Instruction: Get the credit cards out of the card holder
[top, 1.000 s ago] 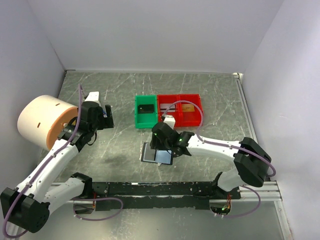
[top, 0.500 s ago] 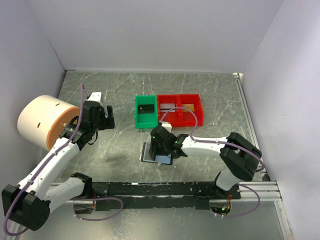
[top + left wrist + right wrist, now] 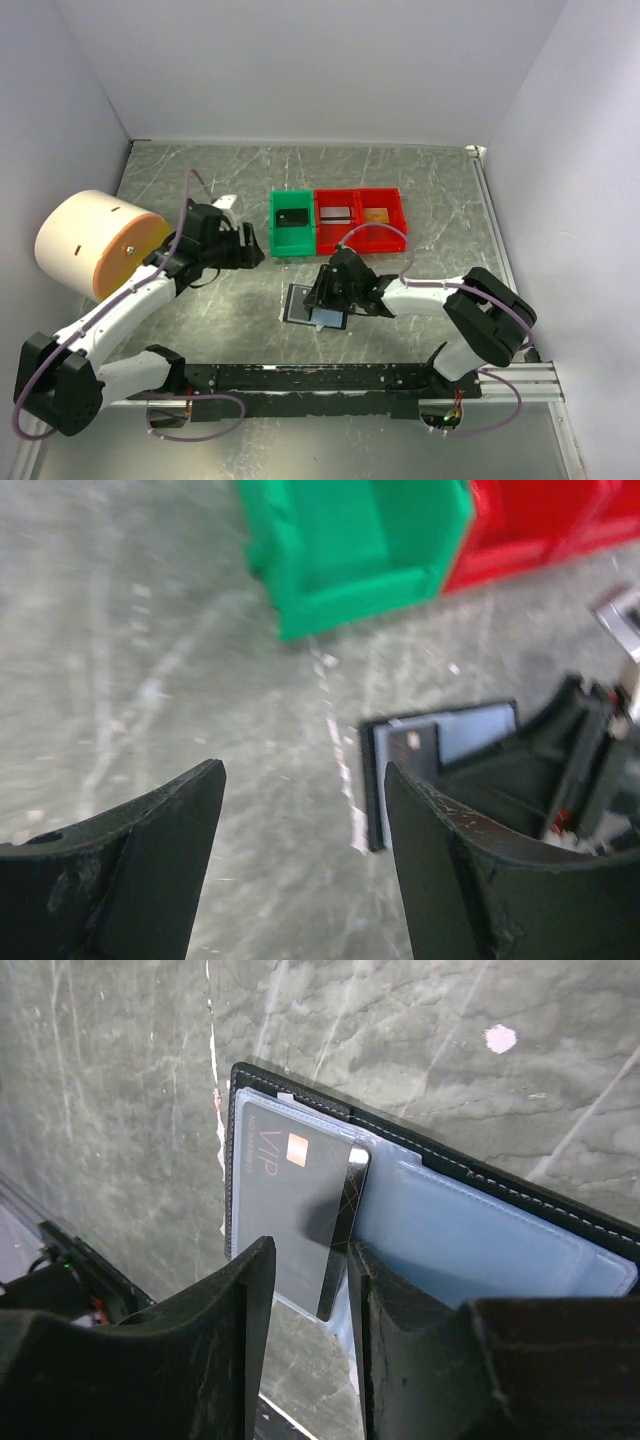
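Marbled table (image 3: 400,1040); right claw (image 3: 310,1255) partly hides the card holder (image 3: 480,1235).

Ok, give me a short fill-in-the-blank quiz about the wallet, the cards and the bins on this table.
1. The card holder lies ____ on the table.
2. The dark card in its sleeve is printed with the letters ____.
3. The bin holding the black card is ____.
4. The pincer poised over the dark card belongs to the ____ arm.

Missing words: open; VIP; green; right.
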